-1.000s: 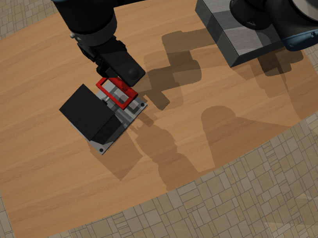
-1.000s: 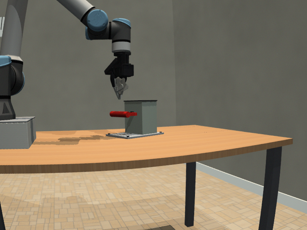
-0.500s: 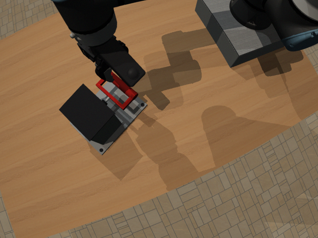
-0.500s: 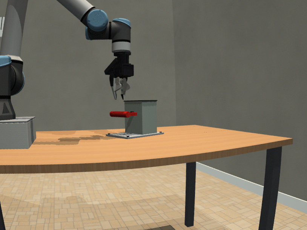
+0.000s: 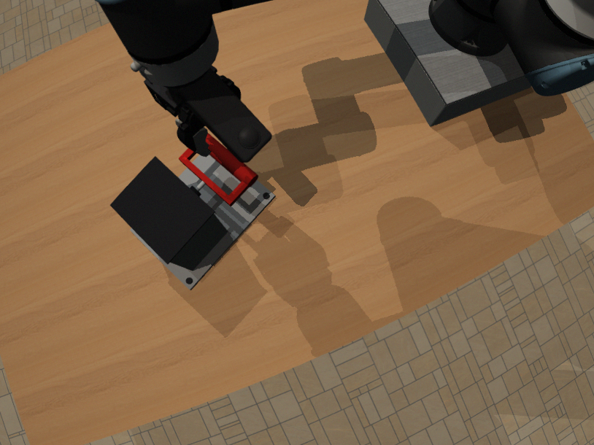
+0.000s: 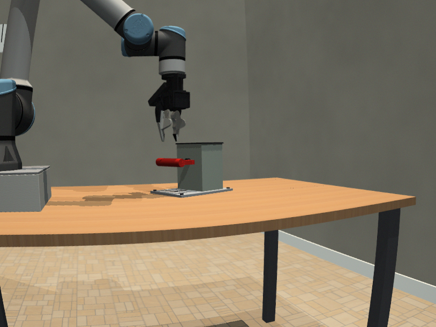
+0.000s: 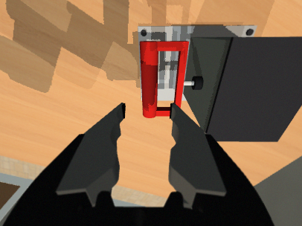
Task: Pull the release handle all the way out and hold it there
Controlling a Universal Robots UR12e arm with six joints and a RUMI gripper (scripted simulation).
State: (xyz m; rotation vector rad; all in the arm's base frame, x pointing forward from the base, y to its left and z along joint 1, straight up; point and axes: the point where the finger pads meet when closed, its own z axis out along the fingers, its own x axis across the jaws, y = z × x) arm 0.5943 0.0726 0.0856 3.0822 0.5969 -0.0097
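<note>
Red release handle (image 7: 149, 80) sits unpulled below us. Our gripper (image 7: 146, 111) hangs above it, fingers parted and empty, probably to straddle its grip.

Top view looks steeply down on the curved wooden table (image 5: 376, 177), close in. Exterior view stands off to the side, near table height, facing the grey wall (image 6: 327, 86). Wrist view rides on my arm, looking down past my fingers. All three share the red loop-shaped release handle (image 5: 221, 173).
</note>
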